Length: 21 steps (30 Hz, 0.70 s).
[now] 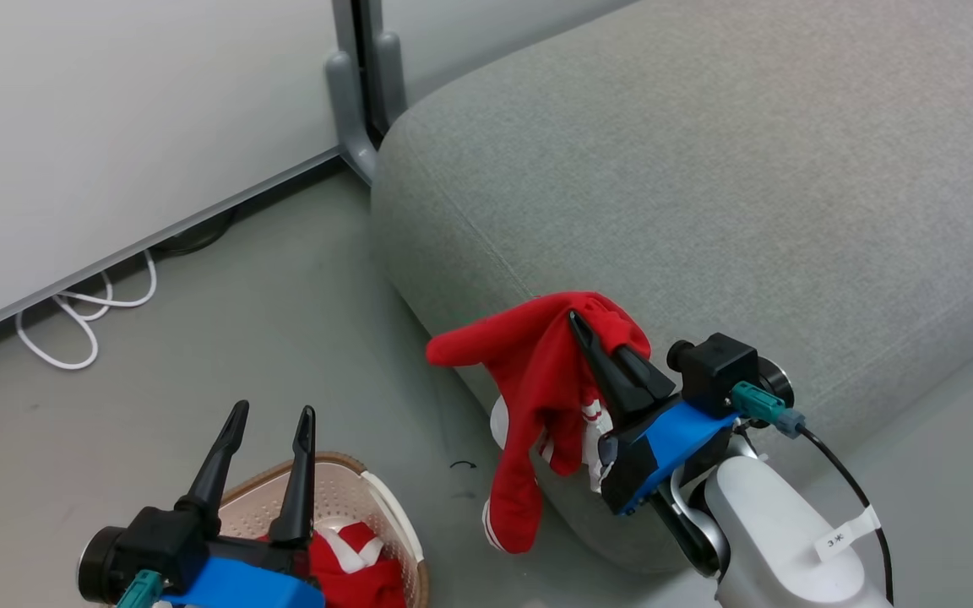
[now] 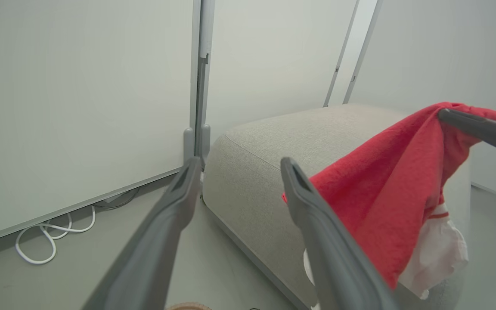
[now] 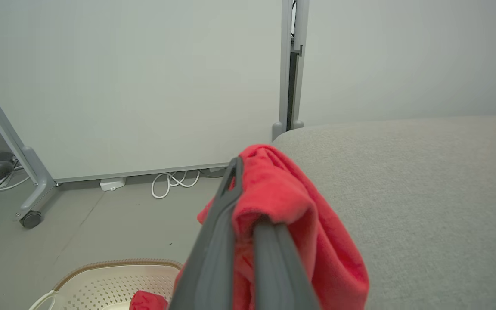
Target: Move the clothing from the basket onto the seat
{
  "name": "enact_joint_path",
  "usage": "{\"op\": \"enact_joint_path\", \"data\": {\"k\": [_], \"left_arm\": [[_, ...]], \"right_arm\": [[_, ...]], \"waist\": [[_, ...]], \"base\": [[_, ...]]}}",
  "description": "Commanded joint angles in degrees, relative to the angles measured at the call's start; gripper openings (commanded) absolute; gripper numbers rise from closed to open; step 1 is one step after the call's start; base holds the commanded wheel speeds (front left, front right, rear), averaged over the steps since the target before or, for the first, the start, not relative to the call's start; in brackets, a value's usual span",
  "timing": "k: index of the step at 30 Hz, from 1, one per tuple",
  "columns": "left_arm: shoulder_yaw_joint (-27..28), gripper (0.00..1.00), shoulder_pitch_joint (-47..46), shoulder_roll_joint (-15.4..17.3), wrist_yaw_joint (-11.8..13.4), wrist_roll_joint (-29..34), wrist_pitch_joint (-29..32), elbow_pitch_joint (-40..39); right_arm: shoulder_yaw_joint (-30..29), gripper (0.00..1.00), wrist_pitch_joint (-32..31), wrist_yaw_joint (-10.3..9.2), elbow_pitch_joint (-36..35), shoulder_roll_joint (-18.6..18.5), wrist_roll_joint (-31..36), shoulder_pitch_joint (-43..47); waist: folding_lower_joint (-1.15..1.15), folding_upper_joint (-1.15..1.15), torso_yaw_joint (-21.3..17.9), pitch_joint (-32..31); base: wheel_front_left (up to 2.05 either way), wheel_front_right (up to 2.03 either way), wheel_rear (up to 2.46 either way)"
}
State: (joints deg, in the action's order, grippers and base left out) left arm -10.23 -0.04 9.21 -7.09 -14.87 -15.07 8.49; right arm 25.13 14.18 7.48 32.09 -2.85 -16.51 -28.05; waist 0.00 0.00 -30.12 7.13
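Right gripper [image 1: 595, 331] pinches 1 red garment [image 1: 537, 371]; left gripper [image 1: 274, 409] spread; head view shows basket [image 1: 398, 519] holding another.

left hand [image 1: 274, 409] — fingers spread, pointing up | right hand [image 1: 592, 333] — fingers clamped, pointing up-left

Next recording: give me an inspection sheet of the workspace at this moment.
Surface: grey seat standing on a grey floor.
Job's things: held garment hangs from the right gripper at the seat's front edge, not yet laid down; second garment lies in the basket.
Clutter: nothing seen.
Grippers: right gripper shut on the held garment; left gripper open, holding nothing, over the basket.
Cables: white cable looped on the floor below the wall panel; black cable at the right wrist.
Surroundings: pale panels, grey post, wheeled stand foot.
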Motion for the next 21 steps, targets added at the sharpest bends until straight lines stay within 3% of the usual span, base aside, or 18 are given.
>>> {"op": "enact_joint_path", "data": {"k": [1,14,21], "left_arm": [[0.02,1.00,-0.81,0.35,-0.31,0.43,-0.15,0.17],[-1.50,1.00,-1.87,0.62,-0.37,0.51,-0.15,0.98],[-3.09,1.00,-3.38,1.97,-0.38,0.21,-0.15,0.58]], "right_arm": [[-0.18,0.00,0.22,0.03,-0.28,-0.06,-0.24,0.56],[-1.86,0.00,0.63,0.03,0.20,-0.06,1.14,-1.47],[-6.98,0.00,0.49,0.03,1.27,-0.04,4.19,-8.61]], "waist": [[0.00,0.00,-0.81,0.55],[0.00,0.00,0.24,1.44],[0.00,0.00,2.54,4.32]], "base": [[0.00,0.00,0.00],[0.00,0.00,0.00],[0.00,0.00,0.00]]}}
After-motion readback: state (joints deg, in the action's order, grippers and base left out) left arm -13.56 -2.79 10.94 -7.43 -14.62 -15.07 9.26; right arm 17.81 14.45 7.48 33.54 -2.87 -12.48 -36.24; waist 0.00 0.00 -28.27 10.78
